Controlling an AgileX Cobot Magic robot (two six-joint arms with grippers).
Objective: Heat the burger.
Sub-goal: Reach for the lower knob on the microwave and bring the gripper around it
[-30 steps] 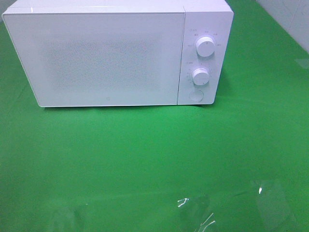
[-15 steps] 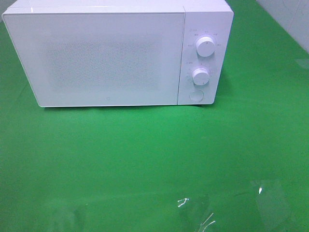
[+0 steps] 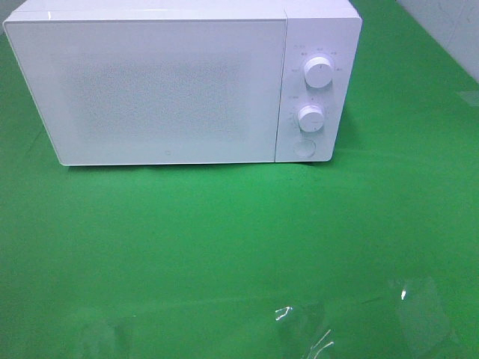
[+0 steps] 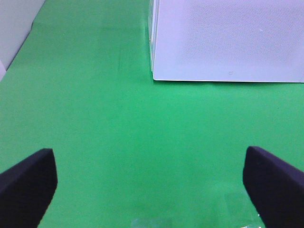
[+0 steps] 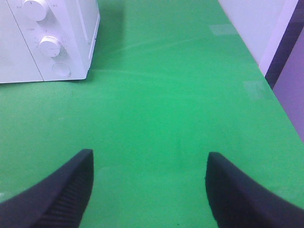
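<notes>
The burger is out of view in every frame. A white microwave (image 3: 179, 82) stands at the back of the green table with its door shut; two round knobs (image 3: 318, 72) and a round button sit on its right panel. The microwave (image 4: 228, 40) also fills the far corner of the left wrist view, and its control panel (image 5: 47, 42) shows in the right wrist view. My left gripper (image 4: 149, 190) is open over bare green cloth, with nothing between its dark fingers (image 4: 28, 183). My right gripper (image 5: 149, 190) is open too, nothing between its fingers (image 5: 61, 190). Neither arm appears in the exterior high view.
The green cloth (image 3: 224, 247) covers the table in front of the microwave. Clear tape patches (image 3: 299, 329) glint near its front edge. A pale wall (image 5: 256, 28) runs along the table's right side.
</notes>
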